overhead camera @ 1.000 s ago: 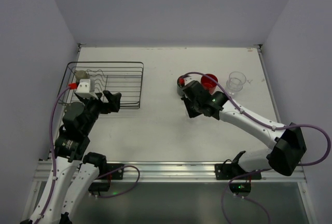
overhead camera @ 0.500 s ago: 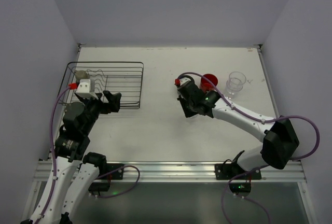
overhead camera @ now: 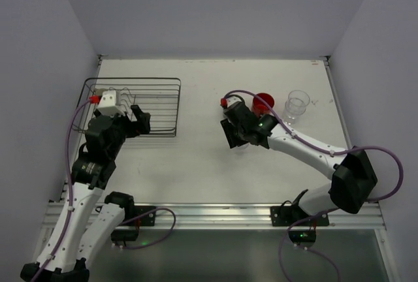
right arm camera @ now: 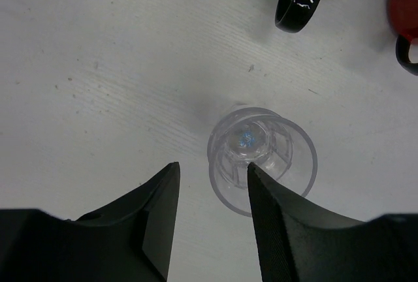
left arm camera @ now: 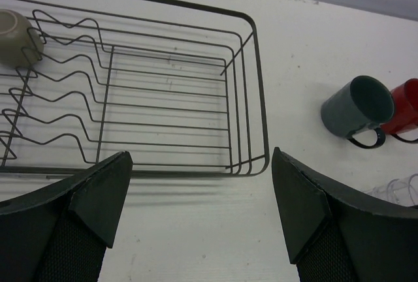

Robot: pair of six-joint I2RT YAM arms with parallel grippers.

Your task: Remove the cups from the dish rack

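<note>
Firstly, left gripper [left arm camera: 199,164]: we see it hanging just above the near rim of the dish rack [left arm camera: 262,112], its two dark fingers spread wide with nothing between them.
Right gripper [right arm camera: 212,168]: well to the right of the rack, low over the table [overhead camera: 196,164]. Its jaws stand partly apart, astride the near wall of the small clear tumbler [right arm camera: 261,148], and do not seem to pinch it.
Small clear tumbler: upright on the table, well right of the rack.
Dark grey-green mug [left arm camera: 358,104]: right of the rack, a little beyond the tumbler, upright, with its handle turned to the near side.
Red mug [overhead camera: 263,102]: just beside the grey-green mug, on the side away from the rack. We cannot tell whether they touch.
Tall clear glass mug [overhead camera: 297,104]: farthest right of the rack, near the red mug but apart from it.
Small olive-grey cup [left arm camera: 16,37]: the only cup we see inside the rack, at its far left corner among the wire prongs. We cannot tell its tilt or which way its mouth faces.
Progress: we judge four cups out and one left.
Coming move: the cup lies ahead and to the left of the left gripper, across the rack's depth. The left arm is much the nearer, so we judge the reach is forward and left over the prongs.
</note>
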